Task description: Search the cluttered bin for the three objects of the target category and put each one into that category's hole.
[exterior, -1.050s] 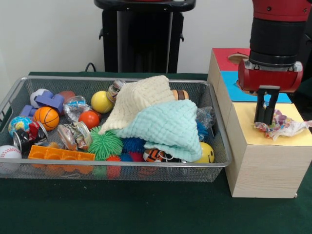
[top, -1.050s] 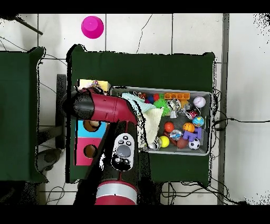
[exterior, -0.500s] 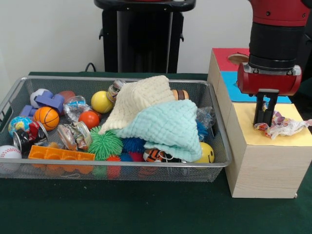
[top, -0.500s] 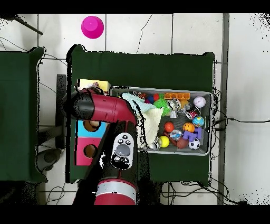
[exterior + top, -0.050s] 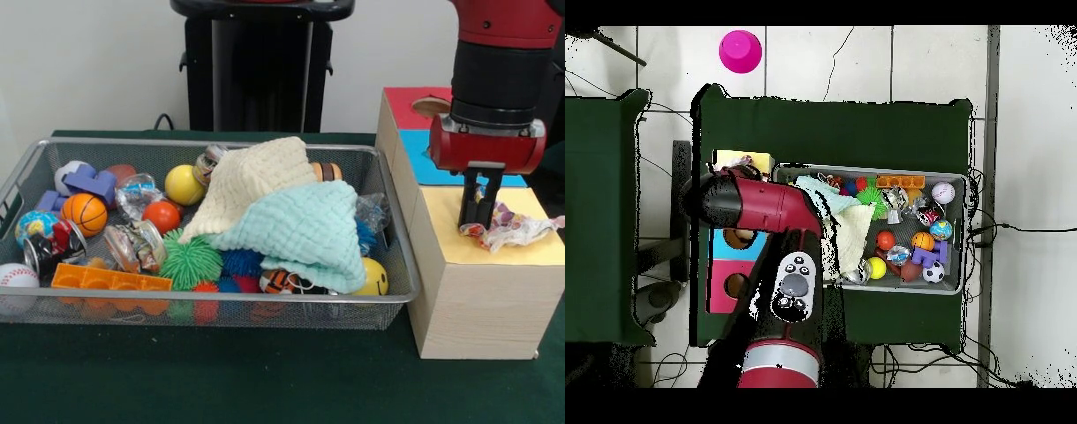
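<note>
Hovering over the yellow section (image 5: 494,238) of the sorting box, the claw (image 5: 478,212) looks pinched together beside the crinkly wrapper (image 5: 510,224), which lies on that yellow top, probably its category's spot.

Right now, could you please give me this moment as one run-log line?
gripper: at crinkly multicoloured wrapper, fingers' state unclear | wrapper: on yellow section of wooden box | wire mesh bin: balls, cloths inside
</note>
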